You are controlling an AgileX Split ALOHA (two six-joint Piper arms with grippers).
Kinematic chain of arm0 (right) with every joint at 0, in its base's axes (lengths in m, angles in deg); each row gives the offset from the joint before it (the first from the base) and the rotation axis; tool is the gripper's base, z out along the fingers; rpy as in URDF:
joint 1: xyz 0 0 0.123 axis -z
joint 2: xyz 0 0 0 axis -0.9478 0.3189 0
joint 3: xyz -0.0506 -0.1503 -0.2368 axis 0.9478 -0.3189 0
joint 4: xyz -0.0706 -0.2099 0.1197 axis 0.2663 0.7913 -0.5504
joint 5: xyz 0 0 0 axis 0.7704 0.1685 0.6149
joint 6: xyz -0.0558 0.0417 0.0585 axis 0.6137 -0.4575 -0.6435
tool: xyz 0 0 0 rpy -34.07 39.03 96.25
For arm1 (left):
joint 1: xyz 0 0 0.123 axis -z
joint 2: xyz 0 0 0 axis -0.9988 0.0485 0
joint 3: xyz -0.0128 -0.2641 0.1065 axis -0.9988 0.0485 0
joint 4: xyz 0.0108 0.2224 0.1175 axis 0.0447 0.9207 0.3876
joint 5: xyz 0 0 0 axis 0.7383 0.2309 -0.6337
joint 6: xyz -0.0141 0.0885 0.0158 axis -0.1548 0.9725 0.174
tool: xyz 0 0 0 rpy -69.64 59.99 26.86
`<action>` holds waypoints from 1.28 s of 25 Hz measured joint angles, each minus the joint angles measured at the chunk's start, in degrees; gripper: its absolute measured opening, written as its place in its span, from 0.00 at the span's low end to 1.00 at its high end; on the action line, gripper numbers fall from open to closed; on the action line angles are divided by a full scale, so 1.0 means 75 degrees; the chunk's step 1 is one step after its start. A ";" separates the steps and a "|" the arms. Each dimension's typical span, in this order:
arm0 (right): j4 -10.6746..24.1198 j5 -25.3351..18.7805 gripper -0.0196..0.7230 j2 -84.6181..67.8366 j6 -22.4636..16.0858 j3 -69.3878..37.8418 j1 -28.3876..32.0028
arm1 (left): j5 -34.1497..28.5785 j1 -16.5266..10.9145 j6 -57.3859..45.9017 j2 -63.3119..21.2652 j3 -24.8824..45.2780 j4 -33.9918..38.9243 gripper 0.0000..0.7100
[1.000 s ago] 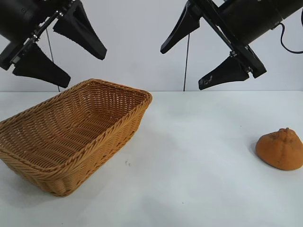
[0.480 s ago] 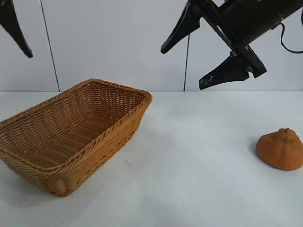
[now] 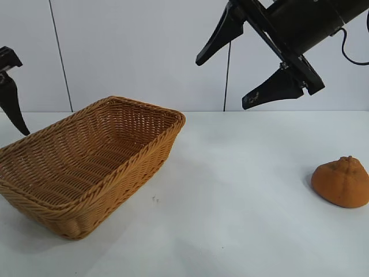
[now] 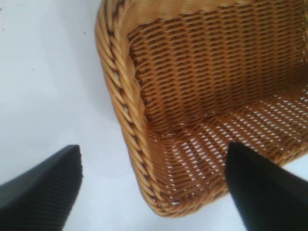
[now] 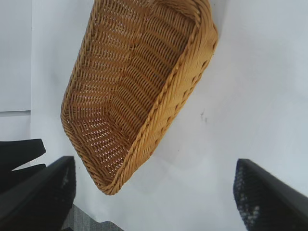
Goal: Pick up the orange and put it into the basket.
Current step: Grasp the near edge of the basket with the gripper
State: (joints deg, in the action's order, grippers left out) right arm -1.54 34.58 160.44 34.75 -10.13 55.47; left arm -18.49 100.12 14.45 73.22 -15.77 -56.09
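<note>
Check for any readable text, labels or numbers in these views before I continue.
None can be read.
The right gripper has small pale marks on its lower finger, too small to read.
The basket, the orange, the left gripper and the table bear no text.

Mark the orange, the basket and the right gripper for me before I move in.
orange (image 3: 341, 182): exterior view, middle of its ridged skin.
basket (image 3: 147, 151): exterior view, braided rim on the side nearest the orange.
right gripper (image 3: 233, 66): exterior view, open gap midway between its two black fingertips, high above the table.
</note>
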 joint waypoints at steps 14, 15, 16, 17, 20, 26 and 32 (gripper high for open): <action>0.0000 0.0000 0.85 0.0000 0.0000 0.0000 0.0000 | 0.1232 0.0000 -0.0002 0.1914 0.0036 -0.0119 0.72; 0.0000 0.0000 0.85 0.0000 0.0000 0.0000 0.0000 | 0.1232 0.0000 -0.0002 0.1914 0.0036 -0.0119 0.65; 0.0000 0.0000 0.85 0.0000 0.0000 0.0000 0.0000 | 0.1225 0.0000 -0.0002 0.1914 0.0036 -0.0125 0.54; 0.0000 0.0000 0.85 0.0000 0.0000 0.0000 0.0000 | 0.1191 0.0000 -0.0002 0.1914 0.0036 -0.0125 0.41; 0.0000 0.0000 0.85 0.0000 0.0000 0.0000 0.0000 | 0.1063 -0.0010 -0.0128 0.1914 0.0036 -0.0232 0.14; 0.0081 0.0000 0.85 0.0000 0.0000 0.0000 0.0000 | 0.0545 -0.0054 0.0281 0.1645 -0.0313 -0.0323 0.12; 0.0090 0.0000 0.85 0.0000 0.0000 0.0000 0.0000 | -0.0441 -0.0461 0.2109 0.1680 -0.1514 -0.0690 0.12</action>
State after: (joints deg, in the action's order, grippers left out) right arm -0.87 34.58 160.44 34.75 -10.13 55.47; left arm -21.80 96.66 30.27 85.82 -27.13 -61.26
